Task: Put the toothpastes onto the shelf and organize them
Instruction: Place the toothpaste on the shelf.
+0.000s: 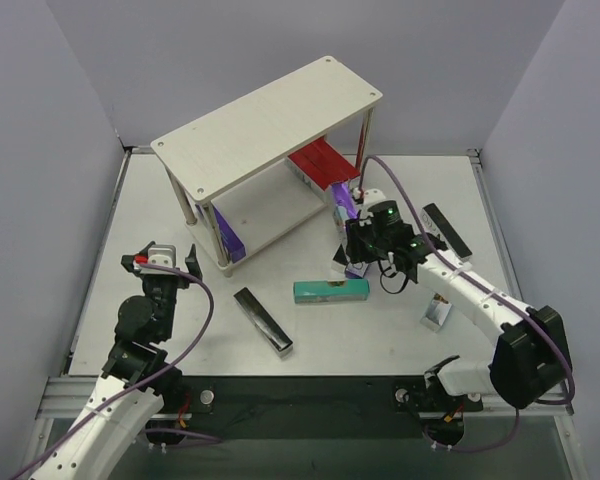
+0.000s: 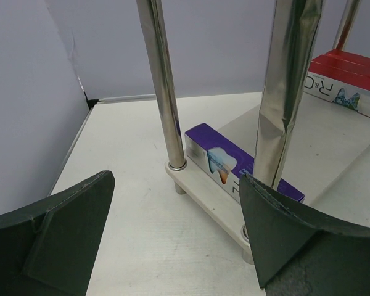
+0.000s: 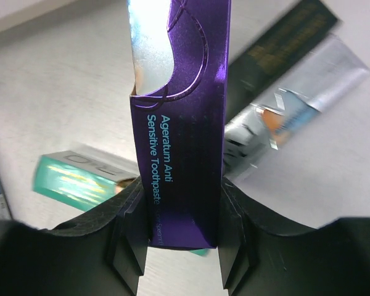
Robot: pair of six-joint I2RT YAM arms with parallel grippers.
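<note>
right gripper [image 3: 179, 213]: clenched on purple toothpaste carton [image 3: 182, 123], lengthwise along its fingers
shelf [image 1: 270, 120]: just beside, toward far-left corner
left gripper [image 2: 176, 185]: released

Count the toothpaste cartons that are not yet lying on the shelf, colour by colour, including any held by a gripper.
Purple carton: 1, held in the right gripper
Teal carton: 1
Black cartons: 3
Total: 5
</note>
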